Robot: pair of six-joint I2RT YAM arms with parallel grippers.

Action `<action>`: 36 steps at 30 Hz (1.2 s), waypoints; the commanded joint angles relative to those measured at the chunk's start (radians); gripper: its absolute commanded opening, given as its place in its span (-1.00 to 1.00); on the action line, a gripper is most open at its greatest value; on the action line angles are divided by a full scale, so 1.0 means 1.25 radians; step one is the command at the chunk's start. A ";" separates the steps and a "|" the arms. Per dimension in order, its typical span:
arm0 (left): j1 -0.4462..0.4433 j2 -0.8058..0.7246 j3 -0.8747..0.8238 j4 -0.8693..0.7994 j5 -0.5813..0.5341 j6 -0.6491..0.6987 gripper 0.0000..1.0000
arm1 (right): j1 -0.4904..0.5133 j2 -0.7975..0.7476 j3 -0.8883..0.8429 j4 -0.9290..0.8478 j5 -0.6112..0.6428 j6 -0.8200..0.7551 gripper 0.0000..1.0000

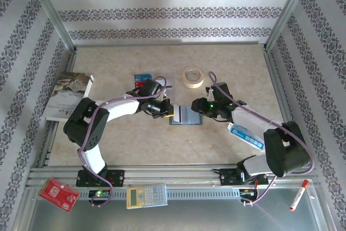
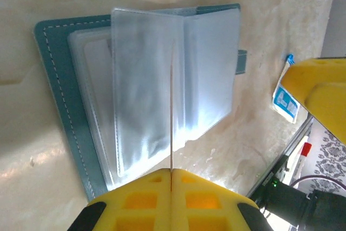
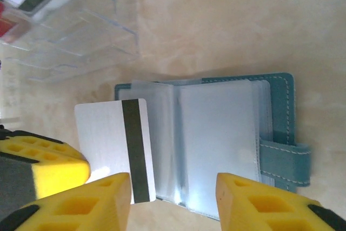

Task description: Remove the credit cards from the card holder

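Left gripper: fingers pressed together, pinching a silver-grey card edge-on. The open card holder lies flat just beyond my fingertips, under the card's far end. Right gripper: fingers spread with nothing held, the holder directly ahead of them.

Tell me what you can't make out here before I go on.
Left wrist: card in left pincer is edge-on; face unreadable.
Both wrists: glare on the sleeves hides whether the holder has cards left.
Top: holder too small to see slots.
Right wrist: clear rack blurred, cut off at the top left edge.
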 commanded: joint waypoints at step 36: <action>0.074 -0.105 -0.133 0.558 0.223 -0.359 -1.00 | -0.047 0.070 -0.066 0.734 -0.442 0.384 -0.28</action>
